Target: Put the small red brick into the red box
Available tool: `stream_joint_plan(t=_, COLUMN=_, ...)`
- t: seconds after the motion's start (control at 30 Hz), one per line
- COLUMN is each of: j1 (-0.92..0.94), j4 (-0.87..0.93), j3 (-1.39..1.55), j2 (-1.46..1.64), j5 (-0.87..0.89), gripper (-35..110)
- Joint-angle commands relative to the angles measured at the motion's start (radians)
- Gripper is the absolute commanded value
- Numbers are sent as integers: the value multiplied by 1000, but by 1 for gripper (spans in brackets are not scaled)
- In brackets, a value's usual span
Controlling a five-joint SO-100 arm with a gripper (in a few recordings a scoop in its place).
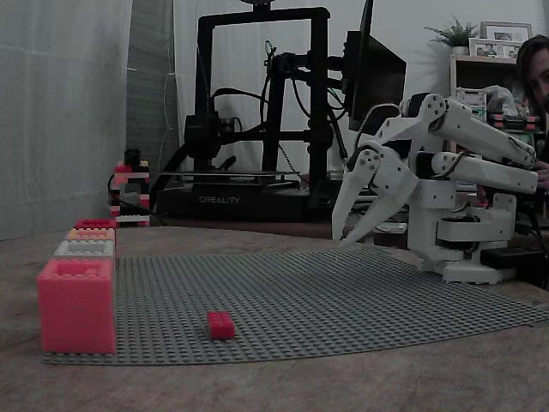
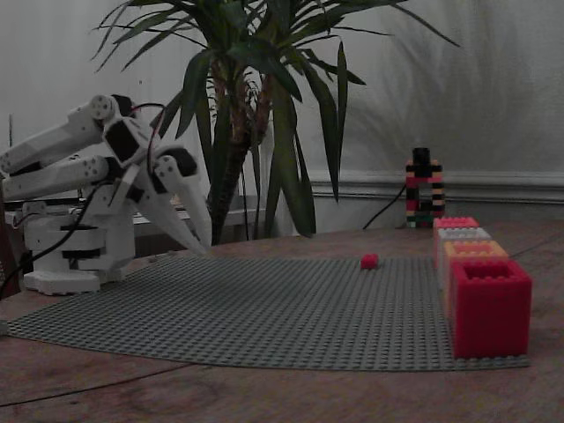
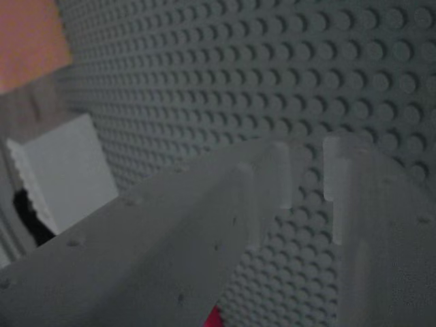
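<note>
My gripper (image 1: pixel 345 236) hangs empty, fingers closed, above the grey baseplate (image 1: pixel 343 292) beside the arm's base. The small red brick (image 1: pixel 220 324) lies well apart, the red box (image 2: pixel 490 306) at the plate's edge. I judge the reach hasn't begun; next I extend over the brick.

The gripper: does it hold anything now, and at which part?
Nothing is held. The gripper hangs above the grey baseplate with jaws closed and empty; the small red brick lies alone on the plate, far from it.
</note>
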Motion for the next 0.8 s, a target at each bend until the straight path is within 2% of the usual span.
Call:
stream_joint_plan(t=0.0, j1=-25, j4=23, j3=3, j2=11, j5=31, gripper=0)
stream_joint_plan(t=0.77, j1=-26, j4=-18, j3=-20, j2=-38, j5=54, gripper=0)
